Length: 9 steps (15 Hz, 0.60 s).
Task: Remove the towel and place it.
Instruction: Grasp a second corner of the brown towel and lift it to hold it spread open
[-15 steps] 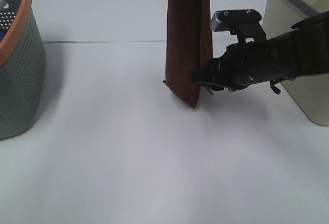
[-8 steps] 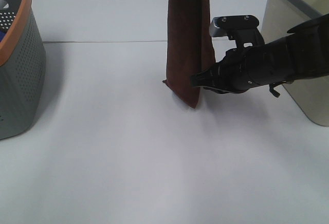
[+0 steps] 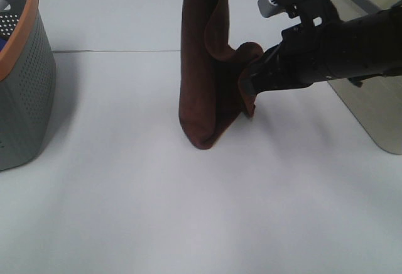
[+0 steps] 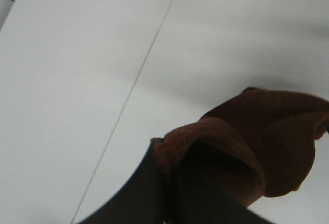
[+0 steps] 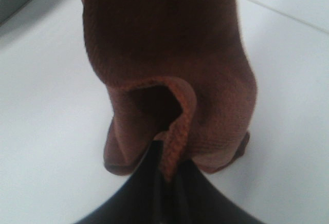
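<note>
The towel (image 3: 200, 79) hangs over the tabletop's (image 3: 157, 211) middle, its top clamped in the left end effector (image 4: 164, 167) and a lower hem clamped in the right end effector (image 3: 249, 89). That thin hem bite may slip once the arms spread it.

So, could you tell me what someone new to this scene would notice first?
The dark reddish-brown towel hangs in a long drape over the middle of the white table, its top out of the high view. From the right, the black right tool pinches its lower edge, bunching a fold. A grey perforated basket with an orange rim stands far left, a beige bin far right.
</note>
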Each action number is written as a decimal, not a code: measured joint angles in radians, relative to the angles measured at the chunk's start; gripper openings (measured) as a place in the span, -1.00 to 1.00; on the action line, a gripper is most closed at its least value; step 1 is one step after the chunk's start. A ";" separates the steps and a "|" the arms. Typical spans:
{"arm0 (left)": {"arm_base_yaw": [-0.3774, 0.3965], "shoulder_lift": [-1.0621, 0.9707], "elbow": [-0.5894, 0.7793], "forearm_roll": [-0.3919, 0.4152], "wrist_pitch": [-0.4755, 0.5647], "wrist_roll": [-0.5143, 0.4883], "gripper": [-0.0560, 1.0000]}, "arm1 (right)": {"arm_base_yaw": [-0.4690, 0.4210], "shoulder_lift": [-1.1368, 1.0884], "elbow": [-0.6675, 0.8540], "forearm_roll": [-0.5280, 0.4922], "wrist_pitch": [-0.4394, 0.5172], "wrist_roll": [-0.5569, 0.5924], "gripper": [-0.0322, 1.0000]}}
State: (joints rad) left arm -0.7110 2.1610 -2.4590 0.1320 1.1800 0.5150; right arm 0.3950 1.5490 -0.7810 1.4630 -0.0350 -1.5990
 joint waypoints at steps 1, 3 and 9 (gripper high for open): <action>0.000 0.000 0.000 0.003 0.020 0.000 -0.89 | 0.000 -0.017 0.008 -0.024 -0.003 -0.013 -0.94; 0.000 0.000 0.000 0.005 0.035 0.000 -0.89 | 0.000 -0.079 0.021 -0.151 -0.020 -0.074 -0.94; 0.129 0.000 0.000 0.005 0.040 -0.133 -0.89 | 0.000 -0.101 0.023 -0.467 -0.074 -0.235 -0.94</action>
State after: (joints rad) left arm -0.5820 2.1610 -2.4590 0.1370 1.2200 0.3820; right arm 0.3950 1.4480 -0.7580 0.9960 -0.1090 -1.8340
